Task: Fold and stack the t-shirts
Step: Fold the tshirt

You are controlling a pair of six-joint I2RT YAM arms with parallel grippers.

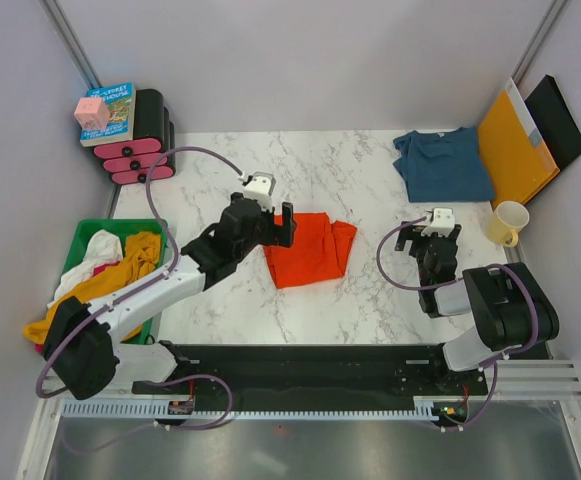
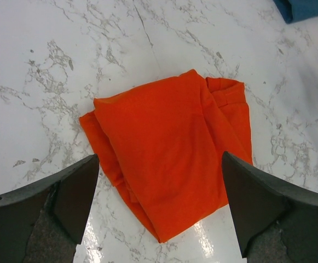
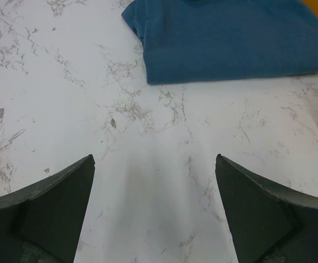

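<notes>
- A green bin (image 1: pixel 78 232) sits at the left edge of the marble table (image 1: pixel 360 300). It holds a crumpled white garment (image 1: pixel 98 250) and a mustard-yellow one (image 1: pixel 122 272), the latter spilling over the bin's near rim.
- The orange-red t-shirt (image 1: pixel 308 248) lies mid-table, folded into a rough rectangle with a bunched, sleeve-like edge along its right side. The left wrist view shows its layers (image 2: pixel 169 164) slightly uneven on the left.
- The left gripper (image 1: pixel 268 222) hangs over that shirt's left edge. Its jaws are spread wide and hold nothing, and in its own camera (image 2: pixel 159 159) the fabric lies below them, apart from the fingers.
- The teal-blue t-shirt (image 1: pixel 445 165) lies at the far right of the table, loosely flattened. Its right edge lies just beside an orange-yellow envelope (image 1: pixel 512 145), which leans toward the right wall.
- The two shirts are well apart, with bare marble between them.
- The right gripper (image 1: pixel 438 240) is on the near side of the teal shirt, also gaping wide and empty. Its wrist camera (image 3: pixel 154 161) shows bare marble between its fingers and the shirt (image 3: pixel 230 38) farther off.
- A pale yellow mug (image 1: pixel 508 222) stands just right of the right gripper, in front of the envelope.
- A flat black panel (image 1: pixel 560 120) rests behind the envelope.
- In the far-left corner, a book (image 1: pixel 113 112) and a pink cube (image 1: pixel 92 112) rest on a black-and-pink stack (image 1: pixel 140 148).
</notes>
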